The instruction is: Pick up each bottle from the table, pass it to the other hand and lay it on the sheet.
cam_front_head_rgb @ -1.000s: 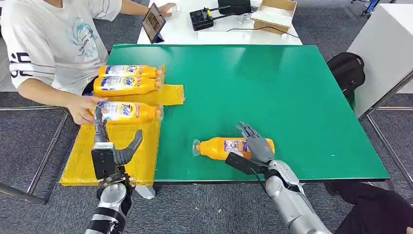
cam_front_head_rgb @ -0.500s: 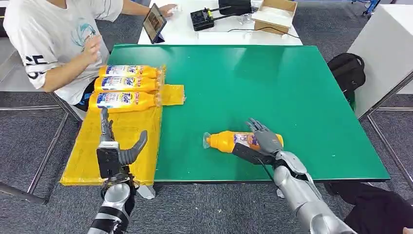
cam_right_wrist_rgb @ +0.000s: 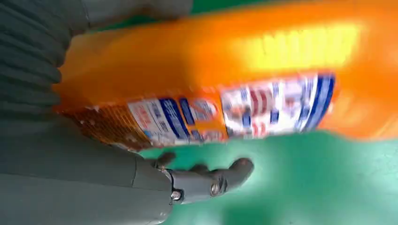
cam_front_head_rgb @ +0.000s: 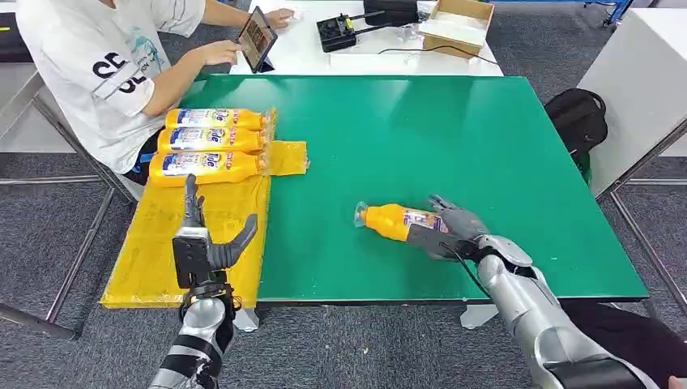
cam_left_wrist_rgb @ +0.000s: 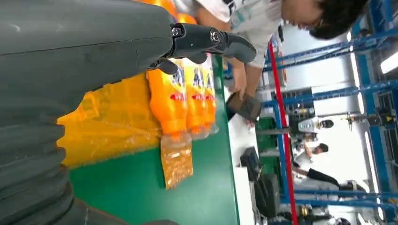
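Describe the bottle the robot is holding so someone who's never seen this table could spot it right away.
Start at the green table and go to its near edge on the robot's right side. There an orange bottle lies on its side in the right hand. The other three bottles lie in a row on the yellow sheet; this one is alone on bare green.

A green surface (cam_front_head_rgb: 454,146) on a metal frame stands on grey carpet floor (cam_front_head_rgb: 49,211). Behind it, a white desk (cam_front_head_rgb: 324,57) carries a tablet (cam_front_head_rgb: 257,36), a black device (cam_front_head_rgb: 334,31) with cable, and an open cardboard box (cam_front_head_rgb: 455,23). A seated person in a white shirt (cam_front_head_rgb: 97,73) is at the far left corner. A black bag (cam_front_head_rgb: 577,117) lies beside a white cabinet (cam_front_head_rgb: 640,89). Blue shelving (cam_left_wrist_rgb: 371,93) and bright light appear in the left wrist view.
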{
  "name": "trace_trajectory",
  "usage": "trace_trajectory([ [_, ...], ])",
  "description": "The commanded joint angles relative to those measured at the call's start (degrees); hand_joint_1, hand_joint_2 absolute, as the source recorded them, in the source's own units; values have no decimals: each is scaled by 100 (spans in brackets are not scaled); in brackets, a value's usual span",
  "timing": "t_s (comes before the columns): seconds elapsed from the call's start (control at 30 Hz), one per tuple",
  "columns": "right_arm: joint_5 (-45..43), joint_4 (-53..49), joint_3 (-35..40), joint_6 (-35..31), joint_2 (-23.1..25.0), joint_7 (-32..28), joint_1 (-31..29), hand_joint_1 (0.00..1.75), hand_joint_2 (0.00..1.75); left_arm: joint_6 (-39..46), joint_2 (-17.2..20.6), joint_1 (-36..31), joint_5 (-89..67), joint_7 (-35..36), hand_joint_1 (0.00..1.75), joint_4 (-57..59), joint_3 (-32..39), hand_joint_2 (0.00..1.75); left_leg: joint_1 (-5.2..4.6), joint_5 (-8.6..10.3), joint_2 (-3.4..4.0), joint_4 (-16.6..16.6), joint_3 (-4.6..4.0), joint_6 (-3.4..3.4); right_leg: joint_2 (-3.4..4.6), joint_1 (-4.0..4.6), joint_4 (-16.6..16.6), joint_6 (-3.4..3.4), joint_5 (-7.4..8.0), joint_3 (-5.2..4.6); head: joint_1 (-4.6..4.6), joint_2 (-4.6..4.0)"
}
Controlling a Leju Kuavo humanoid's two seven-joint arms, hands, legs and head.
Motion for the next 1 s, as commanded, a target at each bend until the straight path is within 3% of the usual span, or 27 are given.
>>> trace_trajectory([
  [0.03, -52, 772, 267, 301, -335, -71, 149, 175, 175, -30, 10, -309, 52, 20, 0, 581, -116, 175, 5, 2, -28, -9, 15, 7, -34, 8, -16, -14, -5, 28, 0, 0],
  [0.33, -190, 700, 303, 606, -513, -186, 135, 175, 175, -91, -1, -345, 90, 20, 0, 645, -135, 175, 4, 2, -31, -10, 23, 6, -36, 8, -21, -17, -6, 36, 0, 0],
  [0.67, -970, 80, 115, 568, -350, -753, 769, 175, 175, -78, 0, -337, 158, 20, 0, 693, -260, 175, 8, -1, -22, -8, 27, 4, -25, 11, -26, -13, -4, 40, 0, 0],
  [0.73, -1262, -158, -67, 343, -113, -954, 937, 175, 175, -41, -1, -307, 162, 20, 0, 674, -265, 175, 9, 0, -23, -17, 34, 5, -29, 14, -34, -19, -4, 48, 4, 0],
  [0.83, -1549, -1063, -542, -1081, 762, -1310, 1257, 175, 175, 5, -2, -152, 107, 20, 0, 554, -256, 175, 13, -8, 6, -10, 38, 0, 4, 17, -27, -14, 0, 45, 2, 0],
  [0.87, -1540, -1869, -753, -1832, 1185, -1433, 1502, 175, 175, 15, -27, -77, 52, 20, 0, 487, -231, 175, 15, -8, 24, -26, 51, 0, 16, 21, -40, -28, 4, 56, 2, 0],
  [0.93, -1401, -2494, -613, -1774, 1276, -933, 1654, 175, 175, 12, -45, -46, 23, 20, 0, 460, -221, 175, 19, -17, 45, -14, 41, -7, 38, 23, -22, -22, 4, 42, 4, 0],
  [1.0, -1504, -2875, -784, -2001, 1333, -1053, 1786, 175, 175, -8, -64, -55, 15, 20, 0, 470, -204, 175, 11, -29, 51, -10, 28, -19, 40, 18, -1, -29, -1, 15, -4, 0],
])
